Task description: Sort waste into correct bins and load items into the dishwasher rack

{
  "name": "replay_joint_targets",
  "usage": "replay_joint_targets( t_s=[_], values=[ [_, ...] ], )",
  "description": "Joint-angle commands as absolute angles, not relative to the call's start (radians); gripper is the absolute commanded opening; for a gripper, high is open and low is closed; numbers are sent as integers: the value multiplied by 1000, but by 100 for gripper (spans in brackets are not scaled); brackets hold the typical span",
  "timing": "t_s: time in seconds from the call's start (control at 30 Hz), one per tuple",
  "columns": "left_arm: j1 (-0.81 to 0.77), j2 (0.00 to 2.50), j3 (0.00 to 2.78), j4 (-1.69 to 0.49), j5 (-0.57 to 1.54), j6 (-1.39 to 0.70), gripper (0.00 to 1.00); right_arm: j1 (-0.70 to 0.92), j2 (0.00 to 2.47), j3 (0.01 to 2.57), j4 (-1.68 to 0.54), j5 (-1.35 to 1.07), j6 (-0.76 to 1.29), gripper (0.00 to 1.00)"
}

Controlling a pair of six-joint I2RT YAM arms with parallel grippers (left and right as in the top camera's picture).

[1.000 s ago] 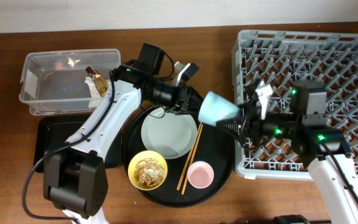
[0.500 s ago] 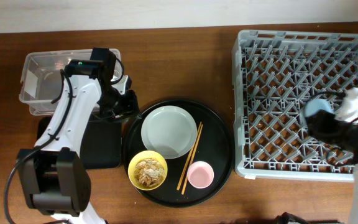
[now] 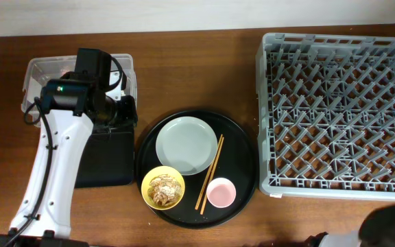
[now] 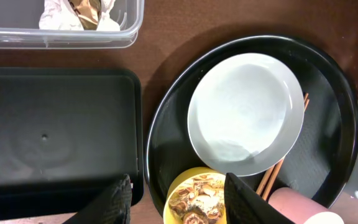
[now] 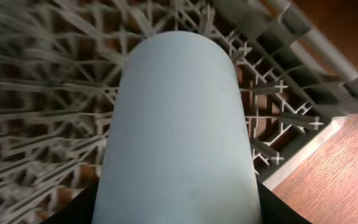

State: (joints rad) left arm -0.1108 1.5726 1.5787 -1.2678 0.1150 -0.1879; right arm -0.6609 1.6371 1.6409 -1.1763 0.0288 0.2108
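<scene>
My right gripper [image 5: 179, 214] is shut on the small blue cup [image 5: 179, 112], held over a corner of the grey dishwasher rack [image 5: 36, 93]; both are partly in sight at the right edge of the overhead view. My left gripper [image 4: 182, 205] is open and empty, high above the black tray [image 4: 55, 130], left of the yellow bowl [image 3: 145, 185] of tan food scraps [image 3: 164, 190]. White tissue [image 4: 58, 15] and the brown-gold wrapper [image 4: 86, 9] lie in the clear tub [image 3: 43, 89]. The plate [image 3: 185, 145], chopsticks [image 3: 210, 173] and pink cup [image 3: 221, 193] sit on the round black tray [image 3: 242, 158].
The rack [image 3: 262, 103] fills the right side of the table and shows nothing in it from overhead. The shallow black tray [image 3: 105, 161] lies in front of the tub, beside the round tray. Bare wood table lies along the back and the front left.
My right arm carried the blue cup from over the round tray rightward across the rack to the right edge of the overhead view. My left arm pulled back left from the round tray to above the tub and black tray.
</scene>
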Motion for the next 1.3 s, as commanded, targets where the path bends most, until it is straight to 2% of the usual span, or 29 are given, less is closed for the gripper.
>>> replay_joint_targets(
  t_s=[0.0,0.2,0.33,0.73,0.83,0.97,1.07,1.1,1.13,1.27],
  values=[
    [-109,1568,1587,-1269,107,-186,47,-688,1754,1661,-1174,61,230,54],
    [-109,1568,1587,-1269,108,-187,47,-709,1876,1661,-1155,65,230,58],
    [-109,1568,1587,-1269,108,-187,47,-729,1909,1659,-1155,52,230,73],
    [-109,1568,1587,-1269,107,-187,47,-728,1909,1663,-1152,-62,229,75],
    [-109,1568,1587,-1269,107,-186,47,-728,1892,1705,-1153,-139,226,74],
    [-109,1568,1587,-1265,107,-186,48,-727,1851,1840,-1144,-151,226,74],
    [-109,1568,1587,-1264,107,-186,48,-727,1852,1846,-1134,-150,226,74],
    [-109,1568,1587,-1261,107,-187,48,-727,1853,1846,-1124,-150,226,74],
    [-109,1568,1587,-1257,108,-187,54,-727,1853,1846,-1096,-150,226,74],
    [-109,1568,1587,-1250,108,-187,54,-727,1854,1844,-1061,-146,217,74]
  ],
)
